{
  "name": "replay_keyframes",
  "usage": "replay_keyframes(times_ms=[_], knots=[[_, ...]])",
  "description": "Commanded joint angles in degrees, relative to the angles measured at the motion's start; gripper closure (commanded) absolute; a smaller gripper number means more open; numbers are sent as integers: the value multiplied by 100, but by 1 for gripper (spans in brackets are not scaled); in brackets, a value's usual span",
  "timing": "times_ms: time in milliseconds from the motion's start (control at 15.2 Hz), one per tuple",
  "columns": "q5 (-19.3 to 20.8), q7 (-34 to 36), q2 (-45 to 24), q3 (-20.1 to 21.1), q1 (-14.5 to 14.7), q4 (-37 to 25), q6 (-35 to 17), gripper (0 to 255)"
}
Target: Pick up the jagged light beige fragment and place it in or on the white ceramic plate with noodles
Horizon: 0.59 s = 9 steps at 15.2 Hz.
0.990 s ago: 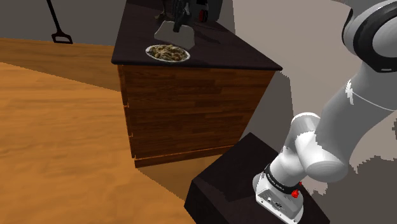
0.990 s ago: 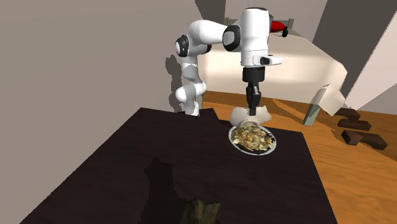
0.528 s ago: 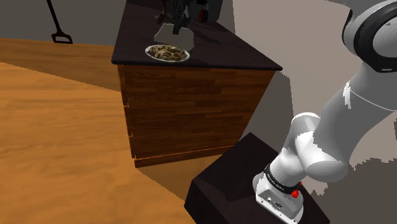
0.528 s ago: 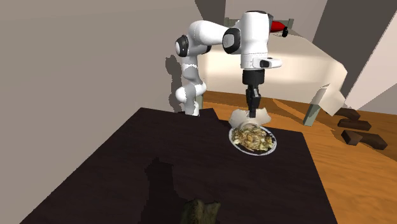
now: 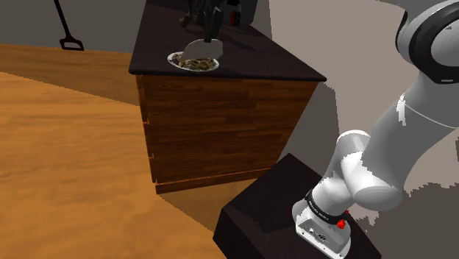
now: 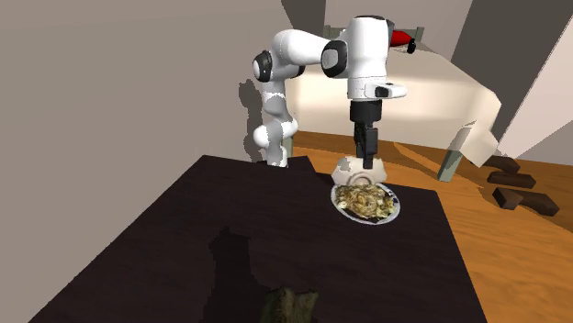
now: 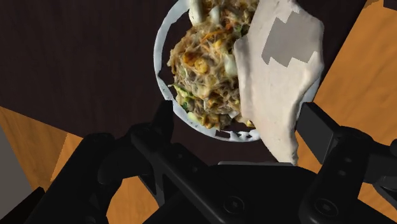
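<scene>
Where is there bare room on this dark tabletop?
Bare: the broad dark tabletop between the plate and the mottled object at the second exterior view's bottom edge. Crowded: the plate's end, with the fragment on it and the jaws above.

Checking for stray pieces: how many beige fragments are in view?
1. The fragment lies across the noodles and the plate rim, under the open pincer. More may lie hidden.
</scene>
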State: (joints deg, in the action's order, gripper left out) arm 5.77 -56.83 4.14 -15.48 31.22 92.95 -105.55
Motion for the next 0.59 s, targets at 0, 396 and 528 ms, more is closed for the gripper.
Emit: replay_keyframes(times_ms=[0, 396, 528], knots=[[3, 0, 12, 11, 8, -177, 188, 0], [0, -10, -2, 36, 28, -730, 730, 0], [0, -10, -2, 36, 28, -730, 730, 0]])
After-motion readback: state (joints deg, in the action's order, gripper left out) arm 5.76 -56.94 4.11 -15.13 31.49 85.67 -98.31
